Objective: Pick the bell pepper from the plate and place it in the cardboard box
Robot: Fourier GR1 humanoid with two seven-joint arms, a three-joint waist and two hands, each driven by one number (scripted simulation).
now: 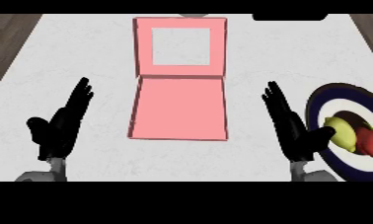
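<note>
no readable text, label, brand, number or sign is showing on anything in view.

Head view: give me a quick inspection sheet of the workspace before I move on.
Surface: white speckled counter, wood floor showing at the far corners.
Job's things: pink cardboard box lies open at centre, its lid with a square window folded back; bell pepper, red, sits on the dark ringed plate at the right edge.
Clutter: a yellow lemon beside the pepper on the plate.
Robot hands: left robot hand and right robot hand both open, fingers straight, holding nothing.
Cables: nothing seen.
Surroundings: dark object at the far edge, unclear.
</note>
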